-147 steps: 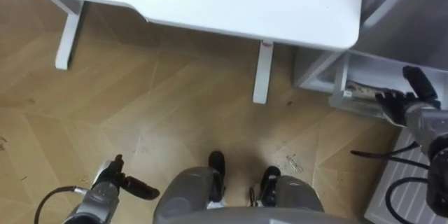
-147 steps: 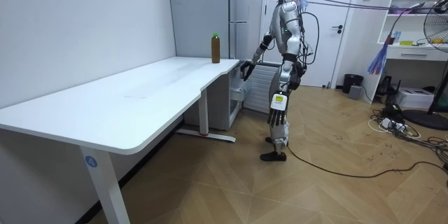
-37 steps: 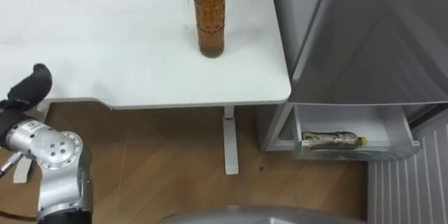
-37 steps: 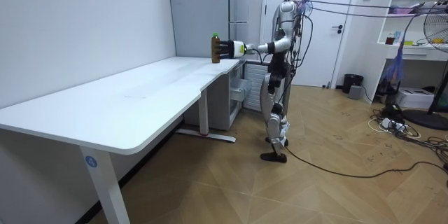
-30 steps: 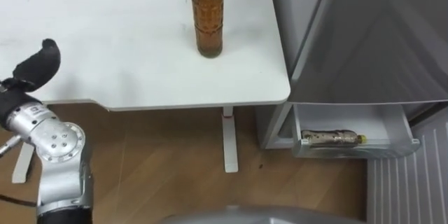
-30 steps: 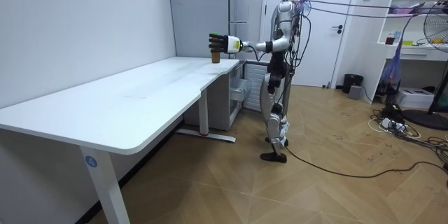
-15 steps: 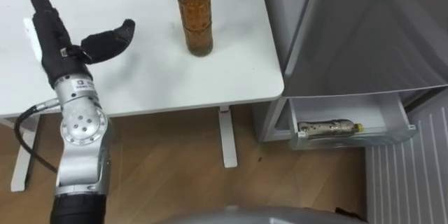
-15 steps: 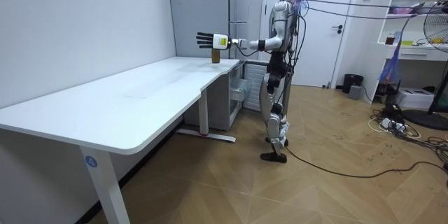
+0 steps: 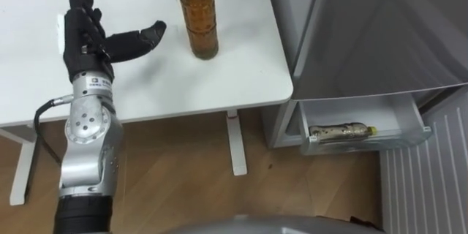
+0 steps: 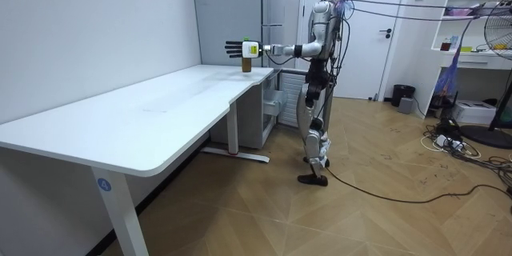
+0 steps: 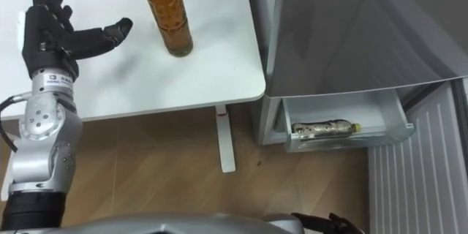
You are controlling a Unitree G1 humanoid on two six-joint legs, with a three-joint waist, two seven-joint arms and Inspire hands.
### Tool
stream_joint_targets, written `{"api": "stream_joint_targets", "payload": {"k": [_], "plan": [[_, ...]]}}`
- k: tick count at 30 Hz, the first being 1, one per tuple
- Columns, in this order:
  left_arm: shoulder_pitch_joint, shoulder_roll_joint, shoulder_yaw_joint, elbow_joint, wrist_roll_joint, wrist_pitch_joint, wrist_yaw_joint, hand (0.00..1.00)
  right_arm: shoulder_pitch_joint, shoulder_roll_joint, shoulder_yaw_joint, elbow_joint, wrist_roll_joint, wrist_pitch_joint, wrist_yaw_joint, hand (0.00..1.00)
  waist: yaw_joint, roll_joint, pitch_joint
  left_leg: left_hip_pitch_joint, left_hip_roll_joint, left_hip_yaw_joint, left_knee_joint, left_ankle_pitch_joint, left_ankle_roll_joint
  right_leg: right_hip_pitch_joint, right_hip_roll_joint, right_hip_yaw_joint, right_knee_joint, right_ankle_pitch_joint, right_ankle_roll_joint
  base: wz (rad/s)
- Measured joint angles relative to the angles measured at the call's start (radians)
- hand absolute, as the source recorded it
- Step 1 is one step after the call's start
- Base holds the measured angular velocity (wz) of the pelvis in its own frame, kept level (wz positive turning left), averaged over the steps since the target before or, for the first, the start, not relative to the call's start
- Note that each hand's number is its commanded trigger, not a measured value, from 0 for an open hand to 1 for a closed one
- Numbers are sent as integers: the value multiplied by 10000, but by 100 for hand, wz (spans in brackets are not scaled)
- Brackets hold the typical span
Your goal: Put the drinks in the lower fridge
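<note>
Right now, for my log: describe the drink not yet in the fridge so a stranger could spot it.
On the white desk, at the corner beside the grey fridge, a bottle stands upright just right of the open left robot hand. It has a green cap and amber drink; the other bottle lies on its side in the open lower drawer.

Left robot hand [image 10: 234, 47] hovers open beside bottle [image 10: 246, 66] on table [image 10: 160, 104].

Green-capped amber bottle [image 9: 199, 18] upright on table [image 9: 241, 73] corner; second bottle [image 9: 338, 130] flat in open fridge drawer [image 9: 365, 144].
</note>
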Motion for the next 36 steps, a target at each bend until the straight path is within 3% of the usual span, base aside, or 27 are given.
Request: {"api": "stream_joint_targets", "payload": {"k": [7, 14, 21, 30, 36], "plan": [[-212, 43, -23, 7, -520, 131, -580, 0, -8, -19, -14, -19, 4, 106, 19, 0, -42, 13, 20, 2, 1, 11, 8, 0, 0, -5, 7, 104, 24, 0, 0, 0], [-388, 88, -27, -3, -485, 702, -1184, 0, 8, -84, -111, -24, -4, 210, 21, 0, -86, 131, 65, 29, 2, 68, 8, -3, 4, -3, 16, 234, 26, 0, 0, -2], [-610, 114, -17, 1, -466, 812, -1510, 0, 60, -349, -203, 58, -310, 431, 59, 0, -353, 303, -2, 164, 22, 201, -129, -2, 4, 18, 30, 284, 44, 0, 0, -5], [-1186, 122, -36, 280, -356, 1115, -1981, 0, 137, -373, -238, 297, -1372, 856, 31, 0, -586, 192, 66, 170, 27, 261, -119, -2, 5, -39, 43, 467, 54, 0, 0, -3], [-1235, 121, -67, 319, -96, 1186, -2430, 0, 109, -370, -231, 307, -2277, 1087, 22, 0, -640, 198, 61, 153, 35, 282, -89, -3, 5, -151, 46, 494, 144, 0, 0, -2]]}}
